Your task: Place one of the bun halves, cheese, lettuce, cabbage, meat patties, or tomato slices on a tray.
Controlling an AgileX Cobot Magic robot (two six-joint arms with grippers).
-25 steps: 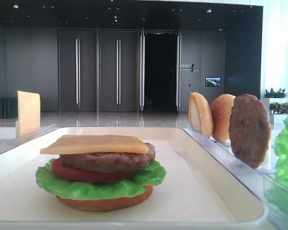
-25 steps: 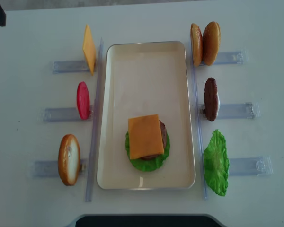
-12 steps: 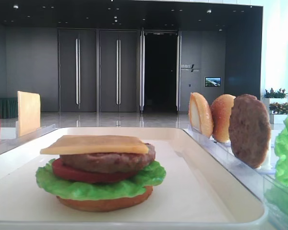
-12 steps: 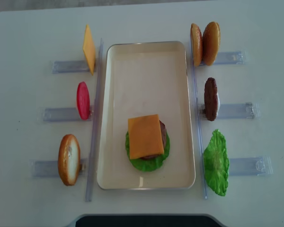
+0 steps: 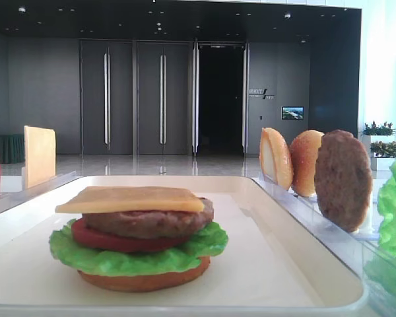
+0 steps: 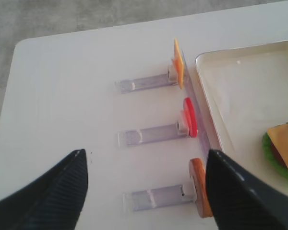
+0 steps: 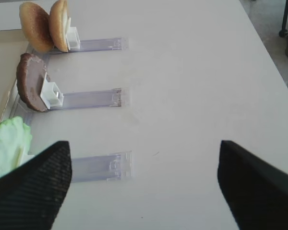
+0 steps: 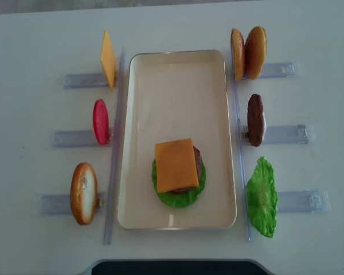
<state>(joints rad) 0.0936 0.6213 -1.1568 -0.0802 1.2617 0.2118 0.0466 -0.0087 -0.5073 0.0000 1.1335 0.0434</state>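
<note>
On the cream tray [image 8: 178, 86] sits a stack topped by a cheese [image 8: 176, 165] square, over a meat patty [image 5: 152, 221], tomato slice [image 5: 92, 234], lettuce [image 5: 132, 257] and a flat bun half [image 5: 145, 281]. Upright in the left racks are a cheese slice [image 8: 108, 59], a tomato slice [image 8: 100, 121] and a bun half [image 8: 83, 192]. On the right stand two bun halves [image 8: 247, 52], a patty [image 8: 255, 119] and lettuce [image 8: 262, 196]. My left gripper [image 6: 145, 160] hangs open and empty to the near left of the racks. My right gripper [image 7: 143, 148] is open and empty over bare table right of the racks.
Clear plastic racks [image 8: 286, 134] lie in rows on both sides of the tray, with long clear strips [image 8: 113, 143] along its sides. The white table's far left corner [image 6: 19, 45] and right edge [image 7: 266, 48] show. A dark base [image 8: 178, 267] borders the near edge.
A dark piece of arm at the overhead view's top left corner has gone out of view. The food and the tray have not moved.
</note>
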